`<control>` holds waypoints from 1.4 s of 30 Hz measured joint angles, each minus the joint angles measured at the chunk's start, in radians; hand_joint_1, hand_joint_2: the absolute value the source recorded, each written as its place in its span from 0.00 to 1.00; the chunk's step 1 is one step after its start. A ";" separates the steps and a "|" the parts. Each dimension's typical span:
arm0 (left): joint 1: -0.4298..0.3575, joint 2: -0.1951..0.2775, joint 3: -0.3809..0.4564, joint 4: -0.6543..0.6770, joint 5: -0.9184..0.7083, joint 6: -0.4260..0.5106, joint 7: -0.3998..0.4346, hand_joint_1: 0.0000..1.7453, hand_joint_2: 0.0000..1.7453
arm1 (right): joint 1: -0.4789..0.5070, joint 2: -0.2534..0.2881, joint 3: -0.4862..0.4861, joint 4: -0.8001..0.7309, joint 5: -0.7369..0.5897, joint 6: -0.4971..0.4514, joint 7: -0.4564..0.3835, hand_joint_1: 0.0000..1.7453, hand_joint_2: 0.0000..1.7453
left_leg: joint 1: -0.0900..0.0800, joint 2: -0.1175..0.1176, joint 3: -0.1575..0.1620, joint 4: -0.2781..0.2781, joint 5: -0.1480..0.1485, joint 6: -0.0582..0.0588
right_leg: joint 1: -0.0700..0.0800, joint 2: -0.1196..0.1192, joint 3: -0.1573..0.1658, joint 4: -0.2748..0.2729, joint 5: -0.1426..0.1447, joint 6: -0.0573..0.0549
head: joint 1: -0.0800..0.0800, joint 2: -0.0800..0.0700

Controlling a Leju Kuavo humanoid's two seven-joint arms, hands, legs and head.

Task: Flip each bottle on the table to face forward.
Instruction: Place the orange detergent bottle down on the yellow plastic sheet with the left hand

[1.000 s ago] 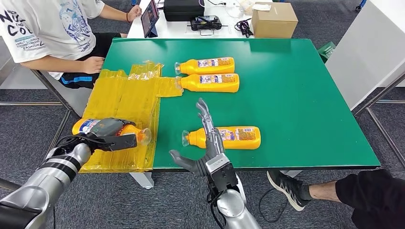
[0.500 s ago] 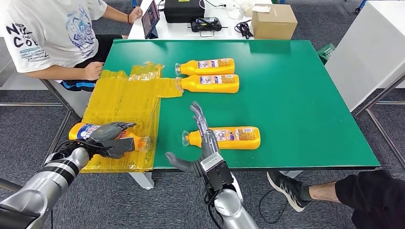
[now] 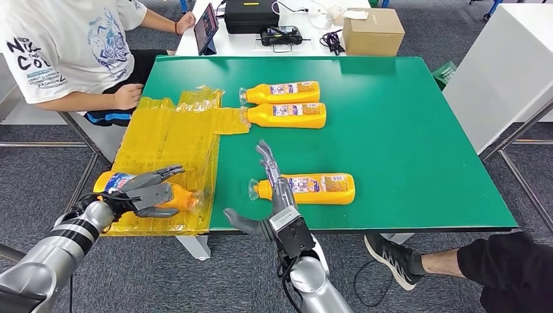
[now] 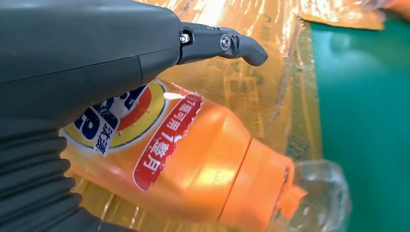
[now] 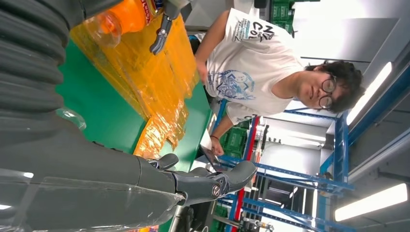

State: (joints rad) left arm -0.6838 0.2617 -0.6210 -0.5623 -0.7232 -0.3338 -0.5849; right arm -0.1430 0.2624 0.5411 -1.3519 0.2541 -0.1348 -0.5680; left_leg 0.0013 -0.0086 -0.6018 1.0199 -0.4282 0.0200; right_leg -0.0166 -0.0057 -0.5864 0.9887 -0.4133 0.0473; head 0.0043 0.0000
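Robot lab / test workspace, indoor.
Green-topped work table on grey carpet floor; white desk at 12 o'clock with tablet, black case, cables, cardboard box. Person seated at 10 o'clock. Right wrist view: blue metal racking, strip ceiling lights.
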 joint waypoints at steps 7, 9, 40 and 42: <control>0.037 0.012 0.015 -0.050 0.064 -0.020 -0.018 0.00 0.00 | -0.006 0.003 0.001 0.015 -0.002 0.001 0.000 0.00 1.00 | 0.000 -0.001 -0.001 0.000 0.000 0.000 | 0.000 0.000 0.000 0.000 0.000 0.000 | 0.000 0.000; 0.041 0.014 0.017 -0.057 0.065 -0.020 -0.018 0.00 0.00 | -0.006 0.004 0.001 0.016 -0.002 0.001 0.000 0.00 1.00 | 0.000 -0.001 -0.001 0.000 0.000 0.000 | 0.000 0.000 0.000 0.000 0.000 0.000 | 0.000 0.000; 0.297 -0.482 0.623 -0.814 -0.355 1.024 -0.109 0.00 0.00 | 0.010 0.000 0.039 0.048 0.050 -0.063 0.038 0.00 1.00 | 0.000 0.000 -0.013 0.001 0.000 0.000 | 0.000 0.000 -0.013 -0.001 0.001 0.001 | 0.000 0.000; 0.300 -0.483 0.604 -0.772 -0.125 0.969 -0.088 0.00 0.00 | 0.014 -0.009 0.039 0.044 0.089 -0.095 0.059 0.00 1.00 | 0.000 0.000 -0.012 0.001 0.000 0.000 | 0.000 0.000 -0.013 -0.001 0.001 0.001 | 0.000 0.000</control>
State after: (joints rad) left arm -0.3834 -0.2217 -0.0167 -1.3342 -0.8486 0.6352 -0.6733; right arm -0.1294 0.2535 0.5797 -1.3076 0.3436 -0.2297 -0.5093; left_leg 0.0011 -0.0086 -0.6142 1.0209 -0.4284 0.0202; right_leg -0.0166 -0.0057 -0.5994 0.9874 -0.4125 0.0483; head 0.0044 0.0000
